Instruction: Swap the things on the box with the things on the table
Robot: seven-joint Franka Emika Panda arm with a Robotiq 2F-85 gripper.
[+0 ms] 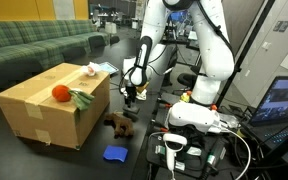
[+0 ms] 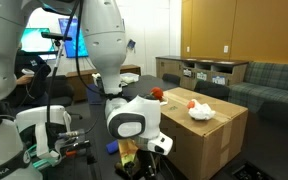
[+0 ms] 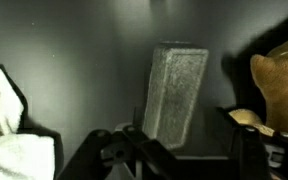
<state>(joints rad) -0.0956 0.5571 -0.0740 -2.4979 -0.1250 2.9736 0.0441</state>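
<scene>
Just above the table [image 1: 54, 160] beside the box [image 1: 44, 100], the grey block [image 3: 176, 92] is dropping from the opening jaws, and it looks light and spongy, so I would pinch it across its long sides.

Green plaid sofa [image 1: 34, 45] runs along the upper left in an exterior view. It also shows at the right edge in the opposite angle [image 2: 269, 75]. Wood-panelled cabinets [image 2: 224, 28] fill the upper right, with a low open shelf unit [image 2: 209, 70] below. A lit monitor [image 2: 46, 42] glows blue, upper left. Indoor light is even.
</scene>
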